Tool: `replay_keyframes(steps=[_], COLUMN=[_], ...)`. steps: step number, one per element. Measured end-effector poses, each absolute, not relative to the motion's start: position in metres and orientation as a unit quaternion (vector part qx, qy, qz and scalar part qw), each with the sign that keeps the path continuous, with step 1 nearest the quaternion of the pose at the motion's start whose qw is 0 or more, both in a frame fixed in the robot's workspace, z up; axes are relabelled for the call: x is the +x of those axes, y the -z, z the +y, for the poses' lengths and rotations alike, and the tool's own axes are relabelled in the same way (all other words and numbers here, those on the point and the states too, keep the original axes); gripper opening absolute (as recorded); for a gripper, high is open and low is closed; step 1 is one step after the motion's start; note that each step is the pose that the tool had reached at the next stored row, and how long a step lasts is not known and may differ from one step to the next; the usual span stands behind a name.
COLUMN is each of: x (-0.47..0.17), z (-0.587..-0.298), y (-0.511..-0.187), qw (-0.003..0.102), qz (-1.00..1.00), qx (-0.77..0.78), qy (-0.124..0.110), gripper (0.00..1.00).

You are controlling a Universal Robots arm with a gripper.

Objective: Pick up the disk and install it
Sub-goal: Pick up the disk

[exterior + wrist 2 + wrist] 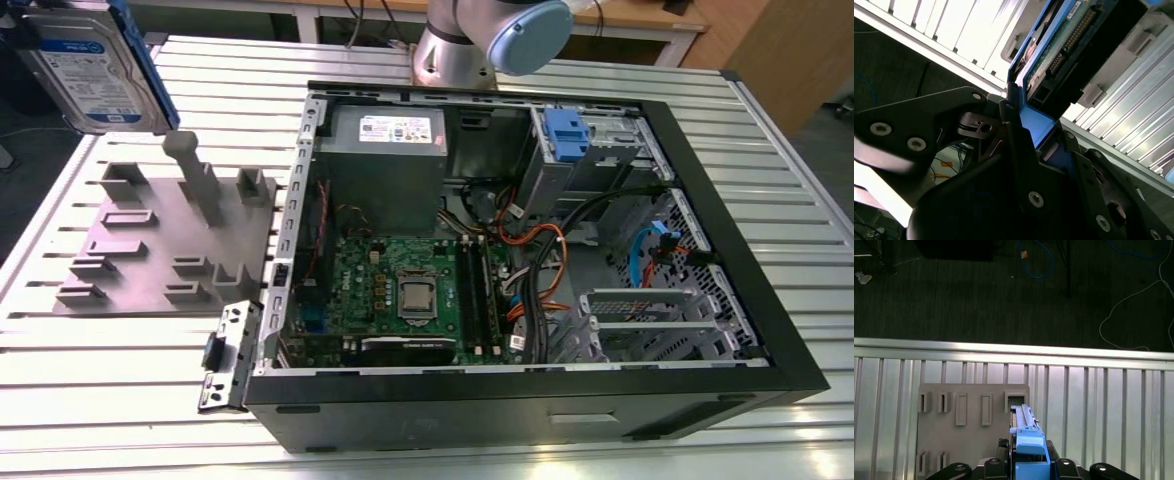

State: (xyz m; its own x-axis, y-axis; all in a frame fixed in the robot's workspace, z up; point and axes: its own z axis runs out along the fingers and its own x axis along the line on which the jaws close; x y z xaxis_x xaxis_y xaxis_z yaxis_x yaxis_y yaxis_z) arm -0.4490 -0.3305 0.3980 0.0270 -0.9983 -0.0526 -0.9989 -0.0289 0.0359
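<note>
The disk [94, 65] hangs in the air at the exterior view's upper left, above the grey fixture [160, 240], with its white-and-blue label facing the camera and its blue carrier bracket around it. In the first wrist view the disk [1026, 432] is seen edge-on over the fixture's slots [974, 407]. My gripper [1026, 465] is shut on the disk's blue bracket. The second wrist view shows the black fingers [1014, 125] clamped on the bracket, with the disk's circuit board and connector [1059, 55] beyond them.
The open computer case [747, 250] lies on the slatted metal table [107, 400], with the motherboard [400, 290], cables and a drive bay with a blue clip [567, 135] inside. The arm's base [461, 45] stands behind the case. A black latch part [227, 355] lies beside it.
</note>
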Motion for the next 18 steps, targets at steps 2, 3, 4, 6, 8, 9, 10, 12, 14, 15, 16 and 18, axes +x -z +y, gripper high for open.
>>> replay_keyframes(steps=[2, 3, 4, 6, 8, 9, 10, 12, 14, 15, 16, 18], x=[-0.449, -0.449, -0.449, -0.449, -0.449, -0.449, -0.449, -0.449, -0.449, -0.449, -0.449, -0.449], z=[-0.330, -0.330, -0.330, -0.330, -0.330, -0.330, -0.330, -0.330, -0.330, -0.330, -0.330, -0.330], y=[-0.399, -0.400, -0.401, -0.402, -0.404, -0.405, -0.405, -0.407, -0.408, -0.409, -0.409, -0.410], qw=[0.005, 0.005, 0.005, 0.005, 0.005, 0.005, 0.005, 0.005, 0.005, 0.006, 0.005, 0.005], qz=[0.697, 0.697, 0.697, 0.697, 0.697, 0.697, 0.697, 0.697, 0.697, 0.697, 0.697, 0.697], qx=[-0.717, -0.717, -0.717, -0.717, -0.717, -0.717, -0.717, -0.717, -0.717, -0.717, -0.717, -0.717], qy=[-0.031, -0.031, -0.031, -0.031, -0.031, -0.031, -0.031, -0.031, -0.031, -0.031, -0.031, -0.031], gripper=[0.37, 0.37, 0.37, 0.37, 0.37, 0.37, 0.37, 0.37, 0.37, 0.37, 0.37, 0.37])
